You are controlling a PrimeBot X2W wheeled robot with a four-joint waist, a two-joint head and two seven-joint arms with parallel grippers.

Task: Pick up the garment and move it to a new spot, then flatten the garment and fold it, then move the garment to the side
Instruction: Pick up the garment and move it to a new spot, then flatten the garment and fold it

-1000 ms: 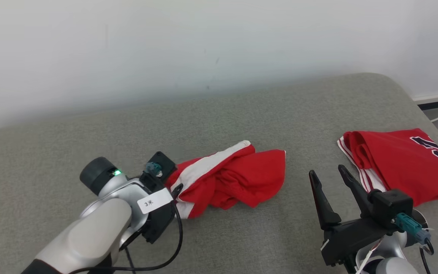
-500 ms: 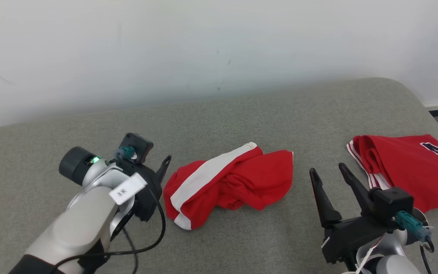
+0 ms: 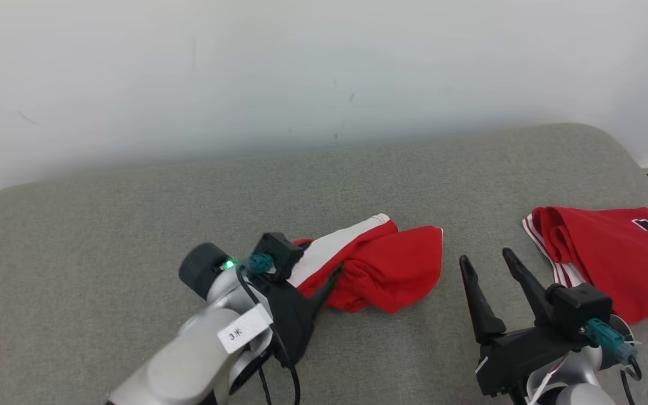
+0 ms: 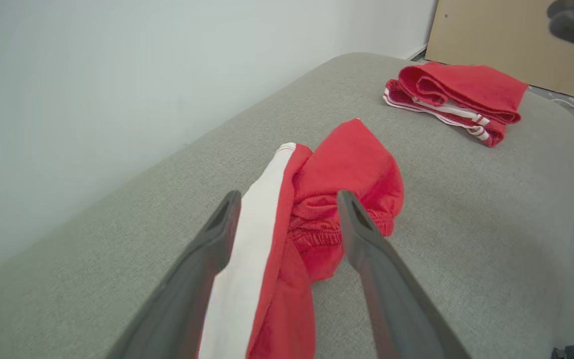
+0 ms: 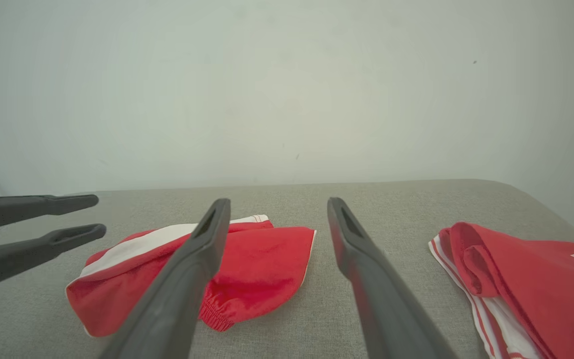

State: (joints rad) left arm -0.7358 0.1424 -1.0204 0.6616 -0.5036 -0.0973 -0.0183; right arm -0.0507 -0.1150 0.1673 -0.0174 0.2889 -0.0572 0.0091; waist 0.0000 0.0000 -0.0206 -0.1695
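— Garment [image 3: 383, 270], red with a white stripe: where is it lying?
— Crumpled, it is lying near the middle of the grey cushion [image 3: 133, 225], well apart from the folded jersey [image 3: 611, 264] at the right edge.
— How are the grippers being held?
— The left gripper [image 4: 288, 199] is being held wide apart, astride the striped end, nothing clamped. The right gripper [image 3: 484, 256] is being held apart too, empty, between both clothes.
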